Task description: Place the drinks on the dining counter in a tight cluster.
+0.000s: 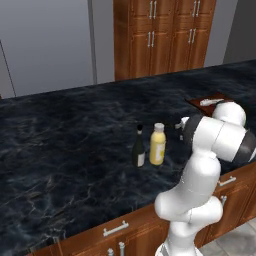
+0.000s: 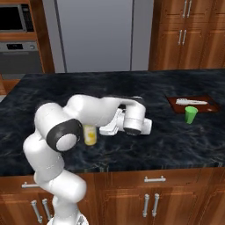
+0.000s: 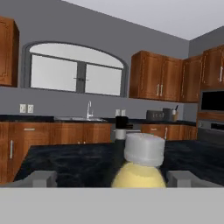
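Black marble island top (image 1: pixel 65 145) with wood cabinets underneath, big kitchen behind it, so that's the dining counter for this job. Wine bottle (image 1: pixel 138 147) and juice bottle (image 1: pixel 157 144) are standing upright just beside each other near the front edge, wine on the left, juice on the right, looks like a tiny gap between them but can't swear they aren't touching. Off to the far right there's a green cup (image 2: pixel 190 114) next to a wooden board (image 2: pixel 193 103), not part of the drinks. In the hand view the juice bottle's whitish cap (image 3: pixel 144 148) sits right in front, with the gripper (image 3: pixel 112 179) spread wide, one tip on each side of the bottle and nothing pinched. My guess on handling: the juice bottle is stiff plastic, fairly light, smooth and kinda slippery, tall enough to tip if shoved near the top. I'd take it around the yellow body below the cap. The wine bottle is likely heavier, glass, slim, so grab its lower body, not the neck.
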Motion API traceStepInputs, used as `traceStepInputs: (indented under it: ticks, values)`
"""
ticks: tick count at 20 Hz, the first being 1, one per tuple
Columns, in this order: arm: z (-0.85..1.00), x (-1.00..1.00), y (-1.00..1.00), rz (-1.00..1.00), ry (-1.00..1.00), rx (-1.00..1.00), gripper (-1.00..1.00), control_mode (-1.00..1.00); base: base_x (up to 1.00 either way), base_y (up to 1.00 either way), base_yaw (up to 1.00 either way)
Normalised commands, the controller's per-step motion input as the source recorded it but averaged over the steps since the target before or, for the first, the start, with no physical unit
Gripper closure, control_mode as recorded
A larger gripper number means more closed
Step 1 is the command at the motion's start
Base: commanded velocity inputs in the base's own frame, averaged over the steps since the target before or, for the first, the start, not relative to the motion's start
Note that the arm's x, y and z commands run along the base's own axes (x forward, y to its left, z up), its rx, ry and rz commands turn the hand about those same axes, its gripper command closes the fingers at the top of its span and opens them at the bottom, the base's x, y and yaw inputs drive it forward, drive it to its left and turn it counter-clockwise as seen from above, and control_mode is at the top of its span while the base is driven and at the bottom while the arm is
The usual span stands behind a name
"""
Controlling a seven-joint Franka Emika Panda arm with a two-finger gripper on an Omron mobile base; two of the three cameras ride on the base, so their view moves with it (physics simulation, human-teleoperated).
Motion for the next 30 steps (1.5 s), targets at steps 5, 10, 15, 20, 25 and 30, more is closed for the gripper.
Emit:
traceStepInputs:
  ticks: [5,10,15,20,25,30]
  values:
    - [0.37,-0.50,0.02,0.11,0.02,-0.02,-1.00,-1.00,0.00,0.00,0.00]
    - [0.12,-0.55,0.10,0.00,0.00,0.00,-1.00,-1.00,0.00,0.00,0.00]
    - [0.07,-0.55,0.08,0.00,-0.03,0.00,-1.00,-1.00,0.00,0.00,0.00]
    - [0.03,-0.33,0.02,0.00,-0.04,0.00,-1.00,-1.00,0.00,0.00,0.00]
    - [0.00,-0.01,0.00,0.00,0.00,0.00,-1.00,1.00,-0.20,0.02,0.04]
    - [0.00,0.00,0.00,0.00,0.00,0.00,-1.00,1.00,-0.71,0.14,0.22]
